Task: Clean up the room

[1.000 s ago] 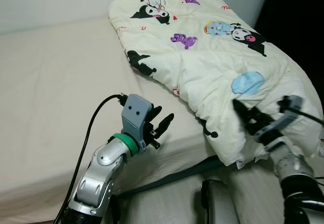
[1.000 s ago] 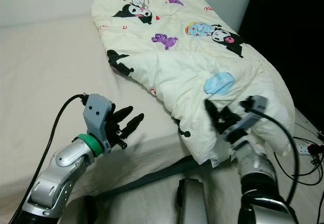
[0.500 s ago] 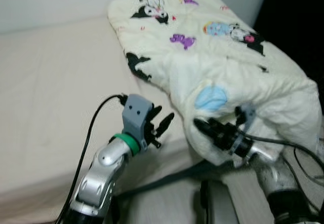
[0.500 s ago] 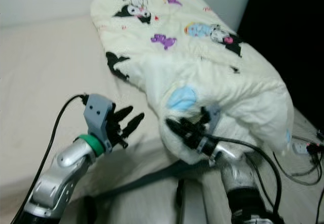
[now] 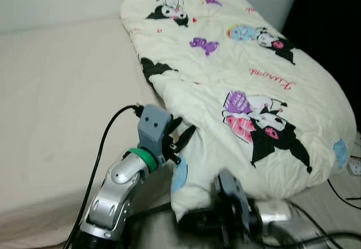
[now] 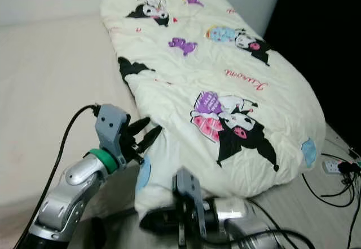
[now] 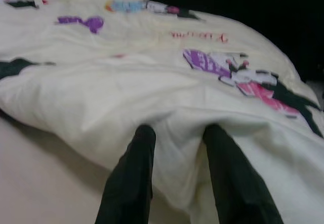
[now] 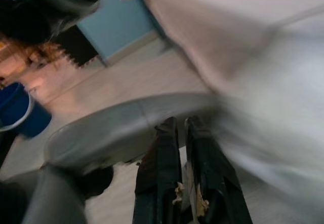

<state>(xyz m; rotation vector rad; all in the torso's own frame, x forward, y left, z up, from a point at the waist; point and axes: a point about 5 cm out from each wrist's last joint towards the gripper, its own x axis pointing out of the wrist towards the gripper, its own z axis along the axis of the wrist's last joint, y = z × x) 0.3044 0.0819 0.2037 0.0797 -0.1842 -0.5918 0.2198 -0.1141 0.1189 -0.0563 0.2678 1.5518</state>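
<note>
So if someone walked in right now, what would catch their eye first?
The cream cartoon-print quilt, heaped along the right side of the bed, its near corner folded over. The left gripper is open, its fingers pressed against the quilt's near edge. The right gripper sits low under that corner, its fingers nearly shut with no fabric between them.

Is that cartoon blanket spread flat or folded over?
Folded over: the blanket lies doubled on itself on the bed, its folded edge thick.

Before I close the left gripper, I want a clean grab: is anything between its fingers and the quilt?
Nothing visible is in the way. The left gripper is open, and its fingertips already press against the quilt at the folded edge, over the bed.
</note>
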